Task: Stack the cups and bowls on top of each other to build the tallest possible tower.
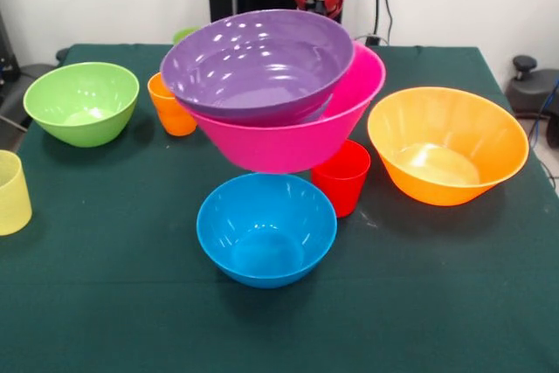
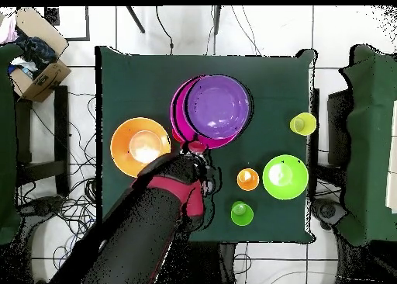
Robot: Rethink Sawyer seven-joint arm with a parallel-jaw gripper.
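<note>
While the tower is only just begun, most of the pieces sit apart on the green table (image 1: 105,303). Going from left to right in the front view, the pale yellow cup (image 1: 9,191) is first, right at the table's edge. Next comes the lime green bowl (image 1: 81,102), open side up. Just beside it stands the orange cup (image 1: 172,107), close to the pile. A bit of the green cup (image 1: 183,34) peeks out behind the pile.

In the middle is the tower: the purple bowl (image 1: 258,63) sits inside the pink bowl (image 1: 297,141). Both lean, with the purple rim lower on the left. The pink bowl looks raised off the table, held up by the gripper. In front of it sits the blue bowl (image 1: 266,229), on its own. The red cup (image 1: 342,176) stands just right of the blue bowl, partly under the pink bowl's edge. Far right is the orange bowl (image 1: 447,146), well apart from the pile.

From above, the arm (image 2: 174,192) reaches in between the orange bowl and the orange cup, and its end is near the pink bowl's rim. The gripper is closed on that rim, holding the pink bowl up with the purple bowl inside.

I think the job is at an early step: two pieces are stacked and the rest wait. The next move calls for lowering the held pink and purple bowls gently over the blue bowl. The pile leans, so a hard bump could make it slide.
</note>
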